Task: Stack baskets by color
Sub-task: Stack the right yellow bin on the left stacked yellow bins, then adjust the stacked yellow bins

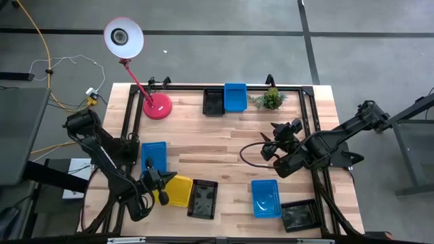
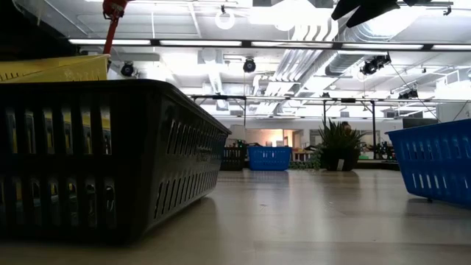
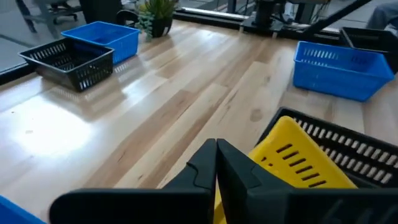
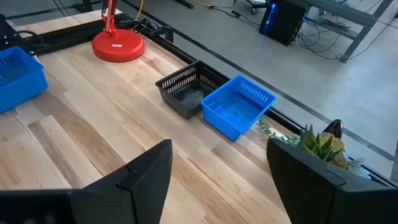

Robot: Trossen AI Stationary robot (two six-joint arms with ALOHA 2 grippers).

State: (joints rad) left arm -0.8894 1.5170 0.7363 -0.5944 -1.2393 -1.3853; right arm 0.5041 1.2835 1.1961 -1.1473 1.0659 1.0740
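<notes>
in the high view, at the upper left of the frame, a pink desk lamp (image 1: 156, 106) stands on the wooden tabletop (image 1: 203, 156), its round shade (image 1: 123, 36) reaching out past the far edge. below it, in the lower left, the left arm comes in, and beside it lies a blue basket (image 1: 154, 156). the left pincer (image 1: 153, 179) is at the near left edge, fully closed, its fingers (image 3: 217, 165) pressed together on the thin rim of a yellow basket (image 1: 178, 190). just to the right of the yellow one lies a black basket (image 1: 203, 200); in the left wrist view the yellow basket is tilted and leans on the black one's rim.

at the upper middle, along the far edge, a black basket (image 1: 213, 102) and a blue basket (image 1: 235, 96) stand side by side and touch. just to the right of them is a small green plant (image 1: 272, 99).

right of the middle, the right pincer (image 1: 271, 146) hangs over bare wood with its jaws wide apart, holding nothing. in the lower right, one more blue basket (image 1: 266, 197) lies near the front edge, and a black basket (image 1: 299, 215) is just beside it at the corner.
</notes>
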